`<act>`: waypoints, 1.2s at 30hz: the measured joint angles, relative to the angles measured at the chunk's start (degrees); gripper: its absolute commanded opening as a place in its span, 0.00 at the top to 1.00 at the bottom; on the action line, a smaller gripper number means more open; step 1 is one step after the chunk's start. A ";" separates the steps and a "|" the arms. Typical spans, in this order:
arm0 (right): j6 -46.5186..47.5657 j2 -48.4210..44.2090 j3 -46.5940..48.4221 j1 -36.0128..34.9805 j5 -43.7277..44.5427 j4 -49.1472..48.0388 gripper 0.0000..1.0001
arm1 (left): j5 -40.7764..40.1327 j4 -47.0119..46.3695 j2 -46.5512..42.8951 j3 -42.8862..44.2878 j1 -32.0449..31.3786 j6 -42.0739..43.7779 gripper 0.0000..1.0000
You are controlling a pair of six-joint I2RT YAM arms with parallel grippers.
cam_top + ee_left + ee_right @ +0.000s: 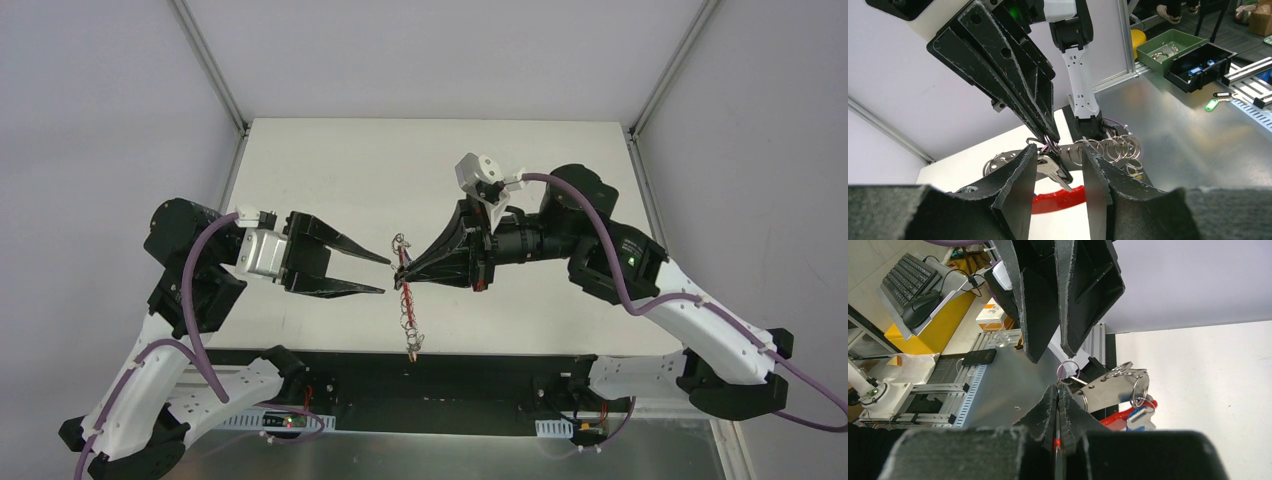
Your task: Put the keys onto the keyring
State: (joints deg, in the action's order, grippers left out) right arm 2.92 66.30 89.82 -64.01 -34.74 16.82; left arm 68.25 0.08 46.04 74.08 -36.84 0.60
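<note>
Silver wire keyring with red strap (408, 318) is being pinched by the right gripper (404, 272), dangling beneath it; the left gripper (385, 276) is being held spread just beside the small metal keys (1052, 168); threading is judged unfinished.

Soft, even light is falling from above in the top view, leaving only pale, diffuse shadows on the white table (330, 180). In the left wrist view the fingers (1013, 200) of the left gripper (1058, 146) are showing dark and blurred along the bottom, while the keyring (1108, 147) is glinting in sharp focus and the steel bench (1173, 135) is giving off a dull sheen. In the right wrist view the right gripper (1058, 390) is lying in soft-focus shadow against a brightly lit tabletop.
</note>
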 measured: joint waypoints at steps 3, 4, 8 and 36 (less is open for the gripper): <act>-0.50 0.31 0.35 0.00 -0.59 0.11 1.00 | 0.42 -1.07 0.07 0.00 0.00 -0.07 0.64; -0.63 0.44 0.57 0.00 -0.72 0.15 1.00 | 0.52 -1.29 0.07 0.00 0.00 -0.09 0.64; -1.11 0.92 1.27 0.00 -1.51 0.13 1.00 | 0.66 -1.73 0.07 0.00 0.00 -0.09 0.64; -1.84 2.78 2.54 0.00 -3.23 0.02 1.00 | 0.94 -2.93 0.92 -0.81 0.00 -2.32 1.00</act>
State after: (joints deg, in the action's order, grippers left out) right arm 1.08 69.08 92.36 -64.01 -37.98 16.84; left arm 69.19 -2.85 46.96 73.28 -36.84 -1.72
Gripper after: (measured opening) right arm 0.009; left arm 0.019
